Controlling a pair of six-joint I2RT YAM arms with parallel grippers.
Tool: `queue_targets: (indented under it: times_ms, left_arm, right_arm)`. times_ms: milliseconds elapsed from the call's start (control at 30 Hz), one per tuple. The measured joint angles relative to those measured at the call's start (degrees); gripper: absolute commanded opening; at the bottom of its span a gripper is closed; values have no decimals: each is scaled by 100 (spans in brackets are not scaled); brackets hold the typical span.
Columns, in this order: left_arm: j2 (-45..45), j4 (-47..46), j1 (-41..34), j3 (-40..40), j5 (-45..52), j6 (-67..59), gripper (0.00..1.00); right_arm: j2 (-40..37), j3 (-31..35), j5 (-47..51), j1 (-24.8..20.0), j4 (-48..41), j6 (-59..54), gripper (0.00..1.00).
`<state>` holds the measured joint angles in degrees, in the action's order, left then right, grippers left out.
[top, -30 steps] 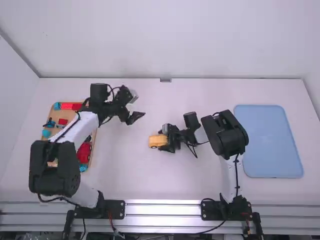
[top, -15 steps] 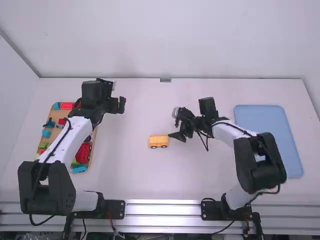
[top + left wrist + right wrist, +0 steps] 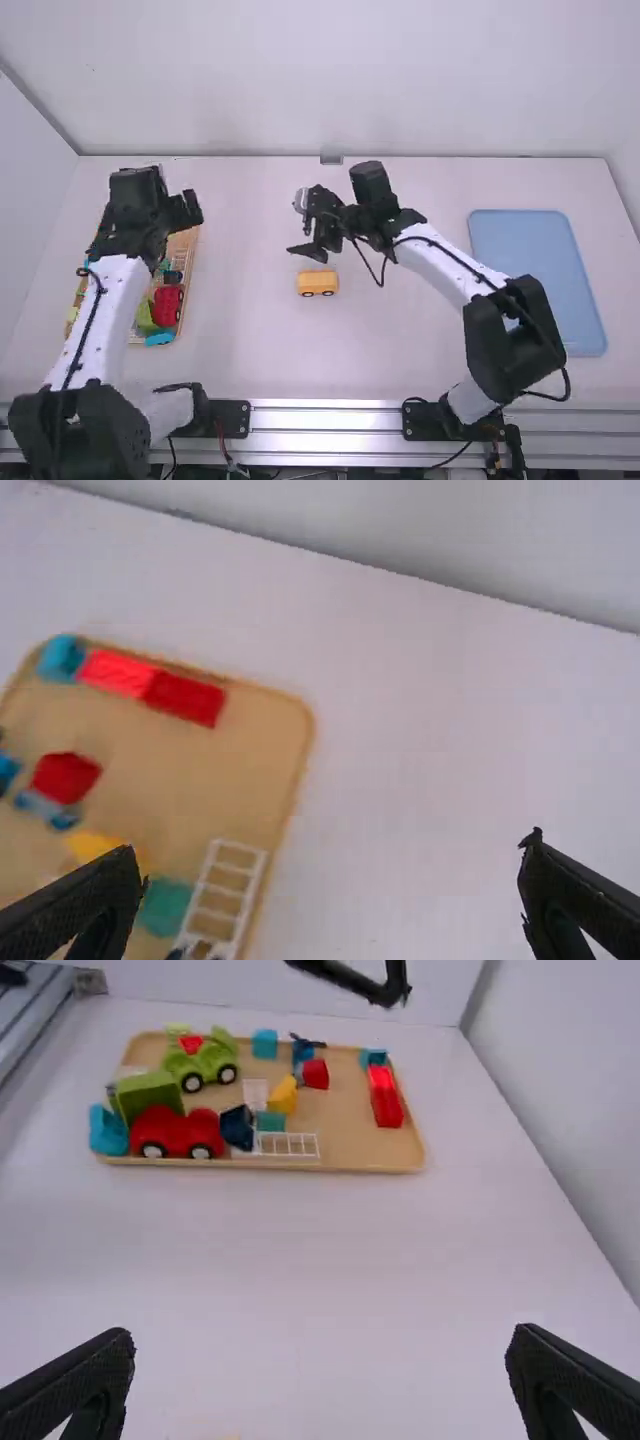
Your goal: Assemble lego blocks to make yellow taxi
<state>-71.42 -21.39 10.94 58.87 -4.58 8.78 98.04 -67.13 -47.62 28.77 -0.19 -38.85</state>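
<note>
Here we are at the middle of the table [image 3: 250, 340], with the yellow taxi [image 3: 318, 280] upright between the wooden tray [image 3: 380, 1160] on the left and the blue tray [image 3: 540, 290] on the right; we judge it light and stiff, wood or hard plastic, a touch slick on its flat faces, hardly fragile, though any loose block could shift under a hard pinch; on the near side sit the wheels [image 3: 328, 294], and they may well let it roll left or right, so we'd skip them and take the body low and square, one finger on the near flank, one on the far.

Now for its looks: small dark wheels nearest us, a warm orange-yellow side above them, faint window-like marks along it, then the boxy, flattish top farther back; it reads as one compact body!

Just beyond it hangs the right gripper [image 3: 324, 1334], fingers wide apart, nothing between them; farther off and left, by the wooden tray's far end, the left gripper [image 3: 333, 847] is spread and empty too.
</note>
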Motion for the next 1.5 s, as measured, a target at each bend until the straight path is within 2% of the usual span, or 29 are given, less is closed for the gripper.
queue_targets:
  times_ms: [200, 433, 567, 733, 867, 967, 1233, 1367, 1433, 1500]
  left_arm:
    - [730, -439, 608, -2, -98, 365, 99]
    - [1178, -634, 1720, -2, -308, 1067, 99]
    - [1152, -807, 2616, -2, -326, 1574, 99]
    - [737, -715, 3523, 20, 474, 1550, 90]
    - [-35, -1340, 3491, 498, 739, 1523, 98]
    - [-621, -1755, 3305, 1080, 745, 1523, 99]
    - [-2953, -3246, 2186, 3416, 389, 1521, 94]
    - [-3926, -3414, 1858, 3801, 328, 1526, 93]
    - [-4275, -3405, 1797, 3803, 323, 1543, 89]
    - [-4594, -3362, 1794, 3799, 315, 1578, 80]
  right_arm:
    - [538, -455, 4, 402, -116, 162, 99]
    - [566, -664, 17, 579, -151, 15, 99]
    - [566, -669, 17, 514, -153, -31, 99]
    - [566, -671, 24, 437, -151, -94, 99]
    - [566, -669, 24, 422, -151, -164, 99]
    - [566, -669, 24, 422, -155, -181, 99]
    - [566, -673, 170, 422, -153, -190, 99]
    - [566, -673, 280, 413, -179, -192, 99]
    - [566, -673, 304, 393, -195, -199, 99]
    - [566, -673, 304, 369, -195, -186, 99]
